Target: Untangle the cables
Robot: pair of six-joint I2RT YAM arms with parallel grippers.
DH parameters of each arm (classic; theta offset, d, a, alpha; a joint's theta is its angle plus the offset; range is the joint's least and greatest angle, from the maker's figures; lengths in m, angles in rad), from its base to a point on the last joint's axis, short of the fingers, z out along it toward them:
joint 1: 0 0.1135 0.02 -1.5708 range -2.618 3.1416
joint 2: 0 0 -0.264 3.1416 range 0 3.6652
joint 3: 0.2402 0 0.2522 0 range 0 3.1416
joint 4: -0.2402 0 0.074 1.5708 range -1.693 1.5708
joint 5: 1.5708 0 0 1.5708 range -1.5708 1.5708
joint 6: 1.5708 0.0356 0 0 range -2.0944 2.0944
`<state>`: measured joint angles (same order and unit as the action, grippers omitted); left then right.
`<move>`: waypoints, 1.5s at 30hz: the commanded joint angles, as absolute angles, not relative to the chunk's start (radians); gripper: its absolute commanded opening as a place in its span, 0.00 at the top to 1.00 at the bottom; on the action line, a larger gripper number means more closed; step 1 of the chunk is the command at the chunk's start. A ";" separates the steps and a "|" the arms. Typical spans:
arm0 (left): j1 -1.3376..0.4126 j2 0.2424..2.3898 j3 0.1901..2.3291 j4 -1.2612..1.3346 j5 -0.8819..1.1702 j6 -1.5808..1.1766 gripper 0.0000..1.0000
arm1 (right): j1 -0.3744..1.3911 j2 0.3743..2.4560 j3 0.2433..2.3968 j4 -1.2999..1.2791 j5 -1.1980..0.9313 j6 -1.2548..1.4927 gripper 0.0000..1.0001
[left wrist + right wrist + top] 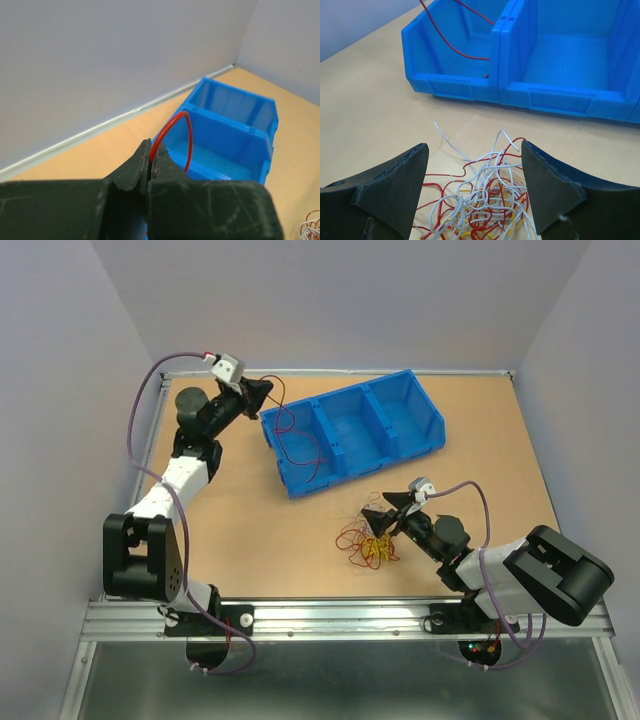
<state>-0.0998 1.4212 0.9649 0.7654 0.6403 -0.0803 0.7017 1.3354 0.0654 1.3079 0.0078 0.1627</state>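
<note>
From above, the small bunch of thin curly red, white and yellow wires (368, 540) lies on the tan counter (250, 530), at 6 o'clock from the blue plastic bin (405, 425). The left wrist view shows the left claw (151, 150) pinching one red wire (182, 113). The right wrist view shows the right claw (474, 145) spread wide over the bunch.

Tangled heap of red, white, yellow cables (485, 200) near blue bin (455, 87)
</note>
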 commanded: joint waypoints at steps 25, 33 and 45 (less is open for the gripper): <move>-0.457 1.870 1.477 -0.003 -0.147 0.361 1.00 | 0.707 1.250 -0.025 1.555 0.028 0.156 0.20; -0.476 1.947 1.574 -0.210 -0.189 0.348 1.00 | 0.706 1.258 -0.020 1.551 0.029 0.158 0.20; -0.477 1.936 1.562 -0.190 -0.176 0.350 0.55 | 0.707 1.253 0.147 1.291 0.034 0.126 0.04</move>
<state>-0.4759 2.0567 1.5822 -0.2214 -0.1837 0.3569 0.7017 1.2778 0.0666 1.3079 0.0185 0.1581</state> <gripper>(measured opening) 0.393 0.941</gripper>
